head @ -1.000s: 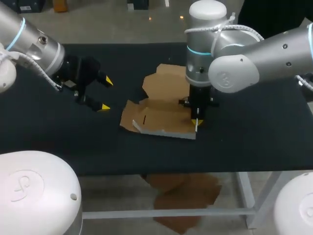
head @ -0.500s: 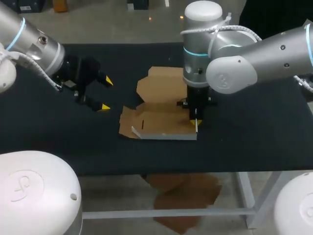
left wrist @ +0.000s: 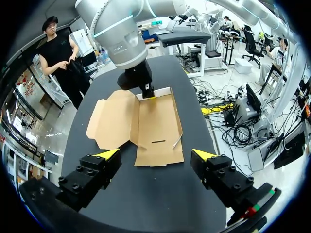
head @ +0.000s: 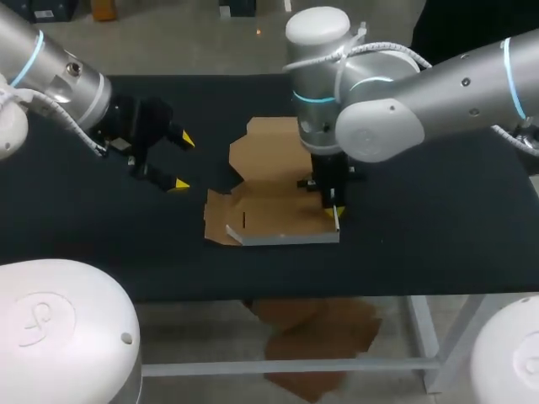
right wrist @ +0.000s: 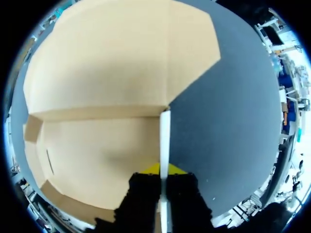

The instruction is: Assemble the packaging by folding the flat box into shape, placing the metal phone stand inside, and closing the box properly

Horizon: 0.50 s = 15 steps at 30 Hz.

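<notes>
1. Box (head: 269,210) (left wrist: 155,121) sits open around the middle of the table (head: 438,227), brown cardboard, base flat on the black top, a bit closer to the near edge than the far one
2. Lid panel (head: 269,145) (right wrist: 121,53) lies flat off the base's far side, pointing at the table's far edge and skewed slightly toward the left edge
3. Front wall (head: 286,239) is stood up along the base's near side, pale edge showing, roughly parallel to the table's near edge
4. Right side wall (head: 338,220) (right wrist: 165,136) is upright at the base's right end
5. Right gripper (head: 334,212) (right wrist: 164,172) comes straight down on that wall, fingers pinched nearly together on it, one inside the box and one outside; in my right wrist view the wall's pale edge runs out from between the yellow tips
6. Left end flaps (head: 217,223) look partly raised, I can't tell how far; a short slot (head: 245,220) (left wrist: 158,141) is cut in the base near that end
7. Left gripper (head: 179,162) (left wrist: 155,155) hangs over the table's left part, well apart from the box, fingers spread wide, nothing held; in its wrist view the box lies ahead of it, with the left end flaps nearest
8. Right arm (head: 396,118) comes in from the table's right edge, and its wrist stands over the lid's right part, hiding that bit from the head view
</notes>
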Each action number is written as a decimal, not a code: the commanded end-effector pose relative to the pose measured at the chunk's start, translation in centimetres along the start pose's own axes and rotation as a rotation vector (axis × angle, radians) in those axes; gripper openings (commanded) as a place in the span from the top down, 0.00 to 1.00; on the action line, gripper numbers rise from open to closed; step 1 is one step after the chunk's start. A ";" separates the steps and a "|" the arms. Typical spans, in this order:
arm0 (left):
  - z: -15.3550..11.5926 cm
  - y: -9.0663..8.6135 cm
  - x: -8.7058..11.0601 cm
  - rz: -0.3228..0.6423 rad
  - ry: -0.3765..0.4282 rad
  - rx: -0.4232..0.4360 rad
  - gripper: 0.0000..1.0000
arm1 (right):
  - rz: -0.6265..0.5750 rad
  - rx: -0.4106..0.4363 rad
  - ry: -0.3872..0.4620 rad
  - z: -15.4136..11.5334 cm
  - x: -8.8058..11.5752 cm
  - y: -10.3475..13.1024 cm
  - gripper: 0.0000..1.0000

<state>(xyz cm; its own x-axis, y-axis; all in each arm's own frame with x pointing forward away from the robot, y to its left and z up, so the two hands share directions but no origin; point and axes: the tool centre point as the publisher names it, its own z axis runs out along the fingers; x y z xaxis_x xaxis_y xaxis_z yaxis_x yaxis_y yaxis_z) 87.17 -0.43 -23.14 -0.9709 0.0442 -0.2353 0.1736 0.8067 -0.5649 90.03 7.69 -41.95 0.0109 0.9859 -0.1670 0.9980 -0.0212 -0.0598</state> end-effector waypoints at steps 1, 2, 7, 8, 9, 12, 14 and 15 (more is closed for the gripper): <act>-0.1 -0.1 0.0 -0.001 0.003 -0.005 0.00 | 0.037 0.007 -0.115 0.1 0.7 0.2 1.00; -0.1 -0.1 0.0 -0.001 0.003 -0.005 0.00 | 0.048 0.006 -0.138 0.1 0.7 0.2 1.00; -0.1 -0.1 0.0 -0.001 0.003 -0.005 0.00 | 0.099 -0.007 -0.218 0.1 0.6 0.2 1.00; -0.1 -0.1 0.0 -0.001 0.003 -0.005 0.00 | 0.104 -0.010 -0.228 0.1 0.6 0.2 1.00; -0.1 -0.1 0.0 -0.001 0.003 -0.005 0.00 | 0.112 -0.013 -0.237 0.1 0.6 0.1 1.00; -0.1 -0.1 0.0 -0.001 0.003 -0.005 0.00 | 0.115 -0.018 -0.234 0.1 0.5 0.1 1.00; -0.1 -0.1 0.0 -0.001 0.003 -0.005 0.00 | 0.111 -0.021 -0.212 0.1 0.4 0.0 1.00; -0.1 -0.1 0.0 -0.001 0.003 -0.005 0.00 | 0.107 -0.021 -0.198 0.1 0.3 -0.1 1.00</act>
<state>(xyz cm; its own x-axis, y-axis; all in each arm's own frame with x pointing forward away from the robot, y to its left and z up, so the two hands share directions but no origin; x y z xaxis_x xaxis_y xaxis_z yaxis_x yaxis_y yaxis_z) 87.17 -0.43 -23.14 -0.9710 0.0441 -0.2352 0.1735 0.8067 -0.5649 90.25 7.76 -41.86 0.0989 0.9390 -0.3293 0.9934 -0.1125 -0.0222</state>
